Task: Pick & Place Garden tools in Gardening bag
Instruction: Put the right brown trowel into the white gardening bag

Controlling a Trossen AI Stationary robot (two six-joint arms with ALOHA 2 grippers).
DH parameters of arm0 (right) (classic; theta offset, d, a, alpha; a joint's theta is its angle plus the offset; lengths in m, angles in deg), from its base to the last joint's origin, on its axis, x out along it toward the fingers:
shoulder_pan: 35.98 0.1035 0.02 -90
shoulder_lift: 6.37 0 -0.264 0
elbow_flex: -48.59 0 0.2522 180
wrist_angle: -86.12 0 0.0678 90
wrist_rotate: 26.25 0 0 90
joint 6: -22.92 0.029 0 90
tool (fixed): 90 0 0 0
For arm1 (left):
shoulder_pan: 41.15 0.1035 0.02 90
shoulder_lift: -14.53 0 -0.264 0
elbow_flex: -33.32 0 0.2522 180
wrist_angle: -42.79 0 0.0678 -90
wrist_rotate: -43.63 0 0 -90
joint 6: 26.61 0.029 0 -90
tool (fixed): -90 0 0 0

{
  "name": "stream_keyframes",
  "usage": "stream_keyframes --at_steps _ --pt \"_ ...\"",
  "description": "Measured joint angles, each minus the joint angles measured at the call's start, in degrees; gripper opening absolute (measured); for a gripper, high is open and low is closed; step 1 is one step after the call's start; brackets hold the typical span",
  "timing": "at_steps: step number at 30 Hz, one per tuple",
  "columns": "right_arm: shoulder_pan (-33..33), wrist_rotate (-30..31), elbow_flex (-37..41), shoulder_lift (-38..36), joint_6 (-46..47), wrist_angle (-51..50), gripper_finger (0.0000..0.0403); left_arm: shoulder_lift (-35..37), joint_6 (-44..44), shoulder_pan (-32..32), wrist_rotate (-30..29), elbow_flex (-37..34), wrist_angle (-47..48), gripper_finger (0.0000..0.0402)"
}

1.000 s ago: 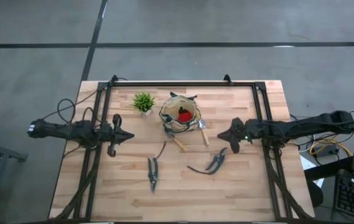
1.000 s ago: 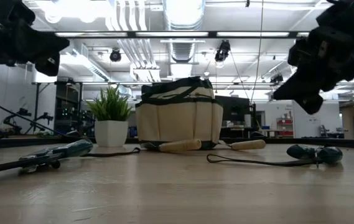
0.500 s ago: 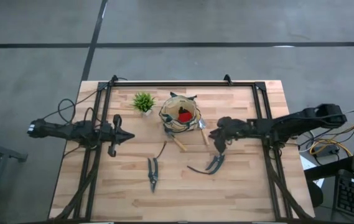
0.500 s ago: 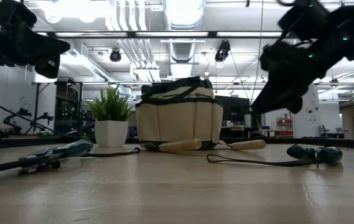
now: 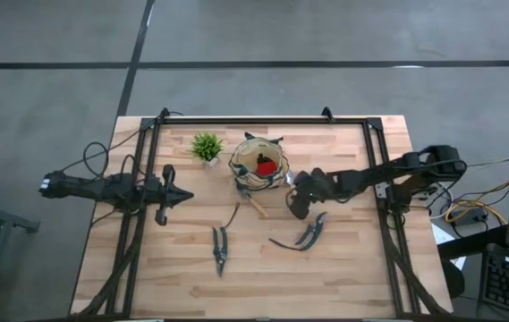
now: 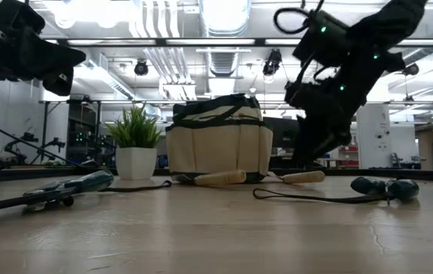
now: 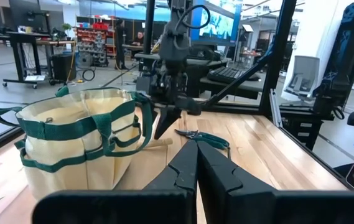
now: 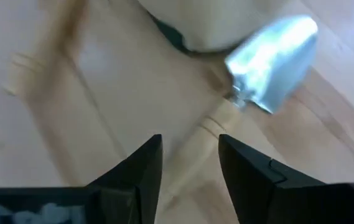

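The tan gardening bag (image 5: pixel 258 165) stands on its base at the table's far middle, with a red item (image 5: pixel 266 166) inside it. A wooden-handled trowel (image 8: pixel 270 59) lies flat beside the bag, and my right gripper (image 8: pixel 189 165) hovers open above its handle (image 8: pixel 192 146), one finger on each side. In the low view that gripper (image 6: pixel 311 152) points down over the handle (image 6: pixel 304 176). A second trowel (image 5: pixel 254 204) lies near the bag. Two pruning shears (image 5: pixel 219 249) (image 5: pixel 306 234) lie nearer the table's front. My left gripper (image 5: pixel 178 194) waits shut at the left.
A small green potted plant (image 5: pixel 206 146) stands left of the bag. A black frame (image 5: pixel 263 120) runs along the table's far edge and down both sides. Bare wood lies along the table's near edge (image 5: pixel 254 286).
My right gripper has travelled from the table's right side toward the bag and come down, now pointing at the trowel handle beside the bag. The tools and the bag have stayed where they were.
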Motion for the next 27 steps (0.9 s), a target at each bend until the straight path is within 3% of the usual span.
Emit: stream_keyframes --at_steps 9,14,21,27 --pt "0.00 1.86 -2.14 5.97 0.27 -2.67 0.0127 -0.02 0.00 0.01 0.02 0.00 0.05 0.0010" --pt "0.66 0.29 -2.09 5.53 0.43 -3.44 0.0105 -0.02 0.00 0.01 0.02 0.00 0.04 0.0010" --pt "3.26 -1.85 -1.85 2.21 3.89 -11.78 0.0069 -0.02 0.00 0.01 0.02 0.00 0.09 0.0010" --pt "6.83 -1.78 -1.78 1.16 8.98 -16.83 0.0076 -0.02 0.00 -0.03 0.02 0.02 0.09 0.0010"
